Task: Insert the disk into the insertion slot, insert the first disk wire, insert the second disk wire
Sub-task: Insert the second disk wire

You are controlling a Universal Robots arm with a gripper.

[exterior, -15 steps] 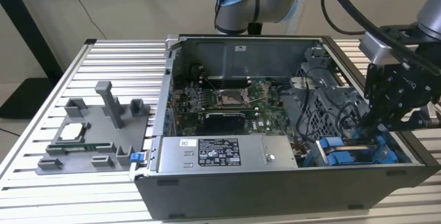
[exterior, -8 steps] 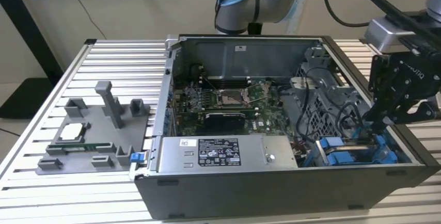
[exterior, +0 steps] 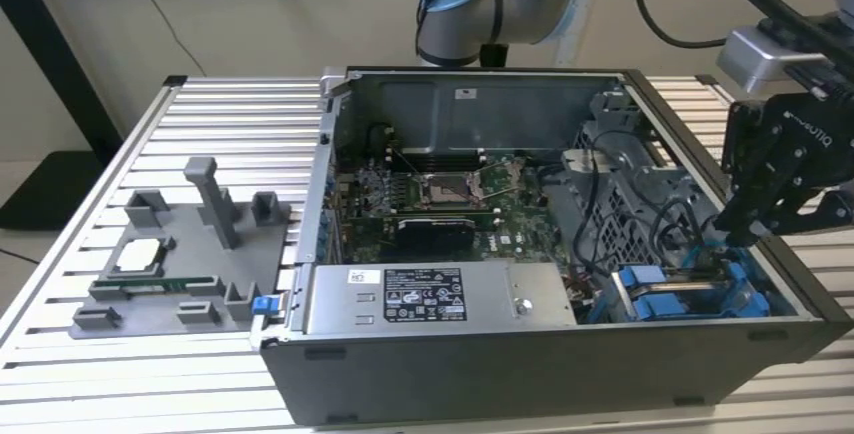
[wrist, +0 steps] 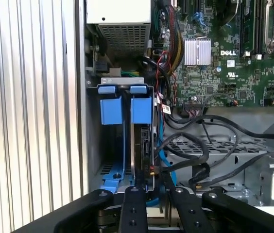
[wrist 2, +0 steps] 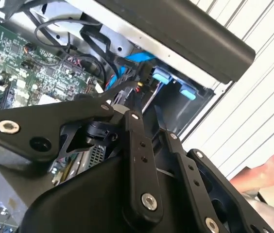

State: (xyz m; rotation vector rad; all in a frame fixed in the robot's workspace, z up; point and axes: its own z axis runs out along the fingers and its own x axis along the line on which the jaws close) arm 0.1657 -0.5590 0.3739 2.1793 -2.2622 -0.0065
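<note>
The jaws are open, low in the case [exterior: 534, 374] over the slot [wrist: 122, 81]. A small plug [wrist: 152, 170] sits right at them, though they do not pinch it. The risk, I judge, is a skewed plug bending the disk's contacts, or the loose black cables [wrist: 190, 150] beside the slot snagging the jaws. The disk [wrist: 142, 145] stands on edge in the slot, capped by a blue tab [wrist: 141, 109], just beyond the jaws.
</note>
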